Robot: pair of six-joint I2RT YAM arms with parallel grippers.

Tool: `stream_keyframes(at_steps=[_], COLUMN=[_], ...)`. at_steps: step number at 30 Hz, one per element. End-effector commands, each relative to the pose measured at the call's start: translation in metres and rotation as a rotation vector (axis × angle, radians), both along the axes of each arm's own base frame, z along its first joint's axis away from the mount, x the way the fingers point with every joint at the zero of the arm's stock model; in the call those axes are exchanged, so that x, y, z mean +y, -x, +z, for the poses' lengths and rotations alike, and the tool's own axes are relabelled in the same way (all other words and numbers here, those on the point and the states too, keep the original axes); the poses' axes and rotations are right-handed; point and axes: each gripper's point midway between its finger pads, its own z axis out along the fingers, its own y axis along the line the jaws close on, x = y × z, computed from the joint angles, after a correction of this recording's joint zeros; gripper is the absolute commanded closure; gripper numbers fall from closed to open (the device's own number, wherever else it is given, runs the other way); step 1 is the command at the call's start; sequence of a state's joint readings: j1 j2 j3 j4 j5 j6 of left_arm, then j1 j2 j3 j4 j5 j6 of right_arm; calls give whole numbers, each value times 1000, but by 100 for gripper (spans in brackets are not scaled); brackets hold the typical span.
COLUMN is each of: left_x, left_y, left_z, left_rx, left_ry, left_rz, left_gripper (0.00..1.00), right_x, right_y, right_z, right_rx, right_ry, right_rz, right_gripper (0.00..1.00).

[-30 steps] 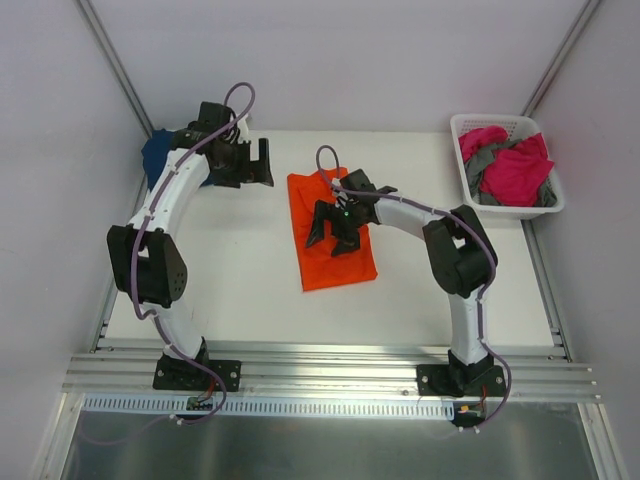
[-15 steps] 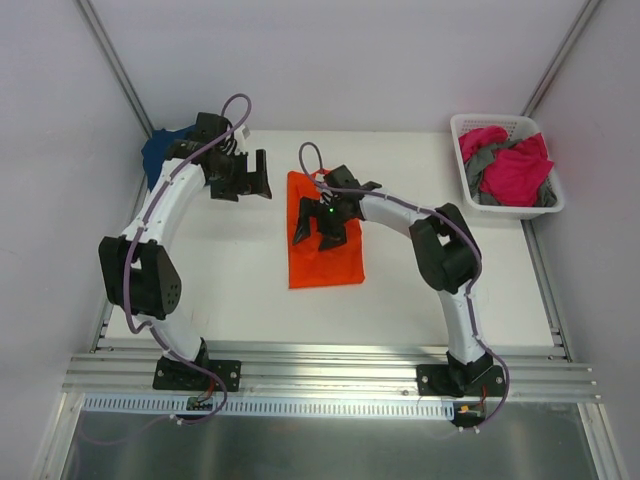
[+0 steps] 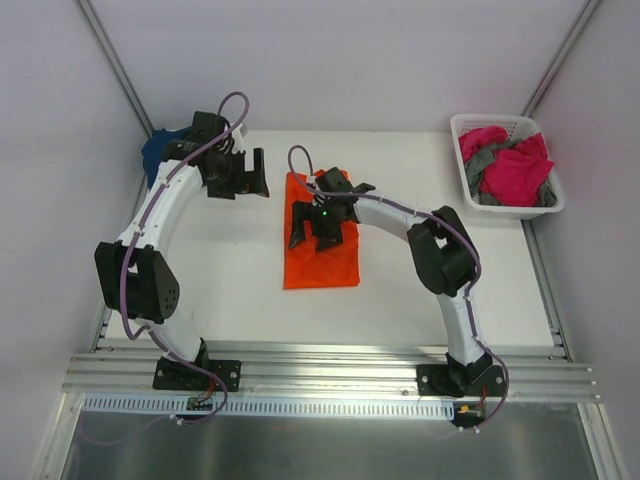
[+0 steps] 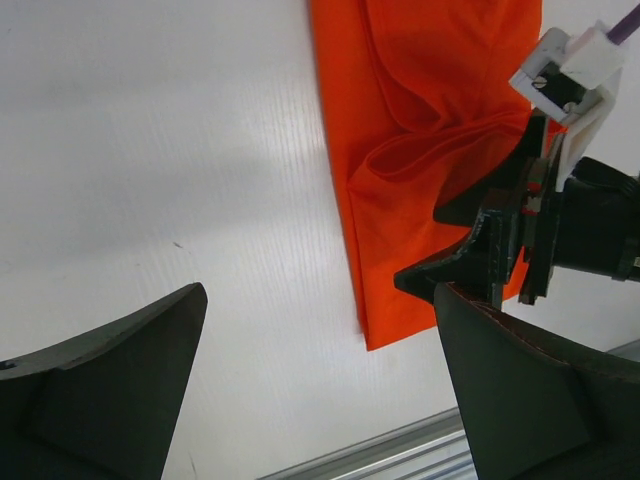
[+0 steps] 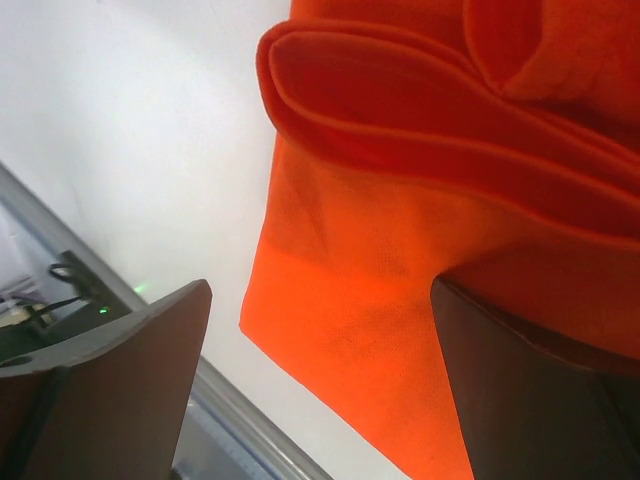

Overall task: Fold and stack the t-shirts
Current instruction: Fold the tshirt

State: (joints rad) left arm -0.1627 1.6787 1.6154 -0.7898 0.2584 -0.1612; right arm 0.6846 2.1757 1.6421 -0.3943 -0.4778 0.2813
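Over the folded orange t-shirt (image 3: 320, 268), the right hand (image 3: 318, 236) hangs wide open.

Orange t-shirt (image 3: 320, 265) folded flat, central; navy t-shirt (image 3: 155, 155) far left

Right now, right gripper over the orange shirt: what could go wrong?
1. The orange shirt has a loose, puffed fold by the open right gripper; a push there could bunch it or undo it.
2. The open left gripper hangs close beside the right one; the two might clash.
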Motion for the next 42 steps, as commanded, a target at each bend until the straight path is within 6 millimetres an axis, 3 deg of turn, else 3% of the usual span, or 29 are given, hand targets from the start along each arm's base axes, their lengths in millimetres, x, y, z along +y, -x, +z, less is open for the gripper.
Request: stream_keyframes(at_steps=[1, 2, 3, 4, 5, 6, 8, 10, 11, 14, 16, 18, 22, 28, 33, 42], left_x=[11, 8, 8, 7, 3, 2, 0, 0, -1, -9, -12, -14, -24, -38, -51, -67], left_y=[14, 21, 33, 39, 47, 58, 67, 78, 83, 107, 121, 128, 134, 133, 139, 143], left_z=[13, 17, 3, -1, -3, -16, -26, -42, -45, -67, -81, -91, -102, -114, -119, -131], left_rx=[-23, -16, 34, 60, 75, 123, 156, 210, 226, 320, 379, 416, 477, 530, 561, 615], left_ry=[-12, 28, 45, 69, 95, 103, 121, 120, 131, 181, 201, 214, 258, 278, 279, 287], left_rz=[0, 5, 11, 16, 11, 11, 8, 21, 22, 21, 26, 38, 27, 0, -27, -59], left_gripper=[1, 1, 1, 1, 1, 1, 1, 1, 1, 7, 12, 15, 30, 45, 41, 42], right_x=[-23, -29, -36, -50, -59, -68, -88, -100, -112, -130, -137, -141, -145, -153, -157, -143], right_y=[-8, -9, -4, 2, 5, 11, 25, 30, 43, 74, 84, 87, 87, 85, 82, 71], right_z=[46, 52, 68, 61, 63, 72, 56, 61, 45, 30, 25, 23, 22, 16, 11, 8], right_rx=[-173, -195, -209, -181, -182, -198, -186, -213, -174, -79, -50, -45, -40, -39, -27, -14], right_ry=[53, 67, 67, 93, 108, 105, 144, 148, 180, 198, 198, 200, 193, 190, 186, 130], right_rz=[11, 4, 0, -15, -29, -35, -33, -53, -57, -65, -67, -77, -93, -117, -129, -102], right_gripper=[3, 3, 3, 3, 3, 3, 3, 3, 3, 1, 7, 9, 14, 19, 24, 48])
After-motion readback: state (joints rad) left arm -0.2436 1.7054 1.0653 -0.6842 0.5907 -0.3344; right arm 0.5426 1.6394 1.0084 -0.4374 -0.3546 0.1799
